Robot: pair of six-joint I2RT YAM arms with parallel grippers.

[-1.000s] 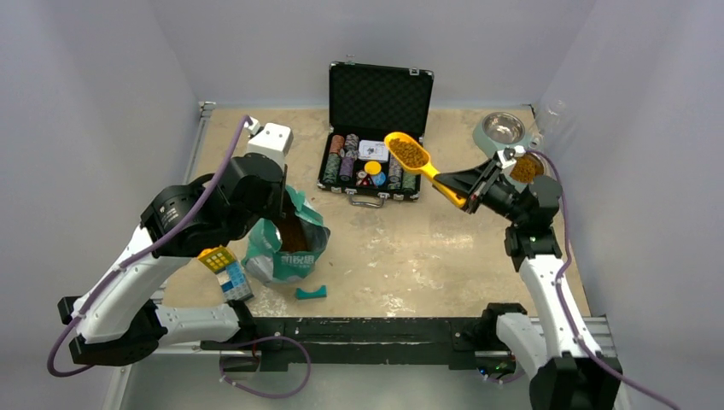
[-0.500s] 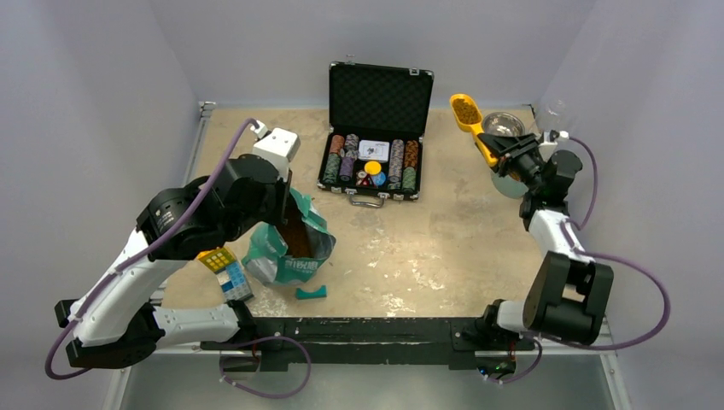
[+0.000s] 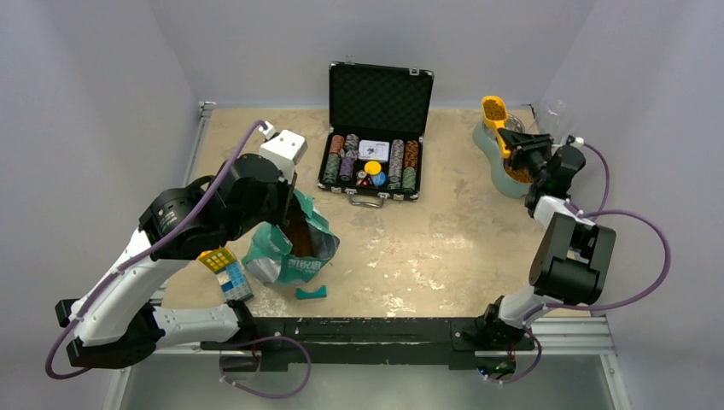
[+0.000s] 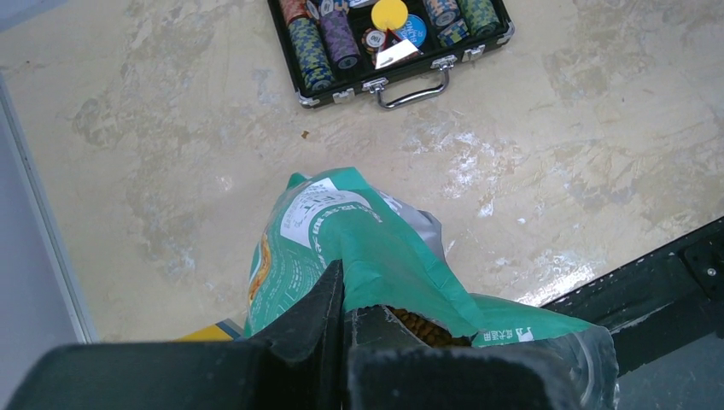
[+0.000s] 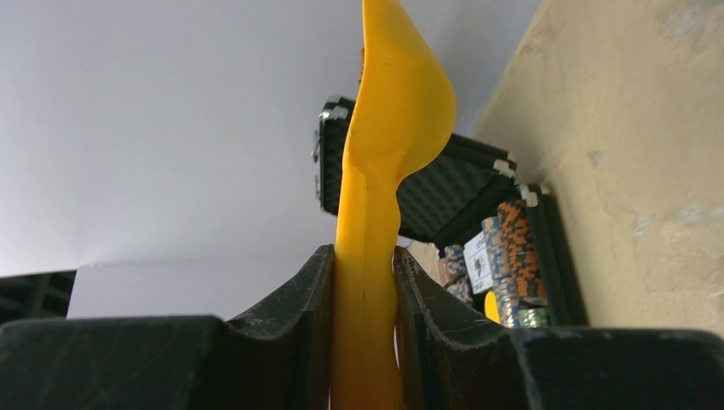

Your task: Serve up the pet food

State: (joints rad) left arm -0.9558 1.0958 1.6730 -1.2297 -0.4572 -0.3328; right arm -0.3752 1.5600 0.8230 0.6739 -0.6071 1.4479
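Scoop (image 3: 493, 112) swung across to feeder (image 3: 487, 151), kibble (image 3: 493, 108) inside, green bag (image 3: 289, 256) open

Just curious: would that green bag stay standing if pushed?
Probably floppy: the green bag is creased and folded where the left hand pinches its rim. The kibble inside likely weights its base, so it may slump rather than slide.

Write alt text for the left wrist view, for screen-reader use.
The left gripper is shut on the rim of an open teal-green pet food bag, with brown kibble visible inside its mouth. Beyond it on the tan table, a black case of poker chips sits at the top edge.
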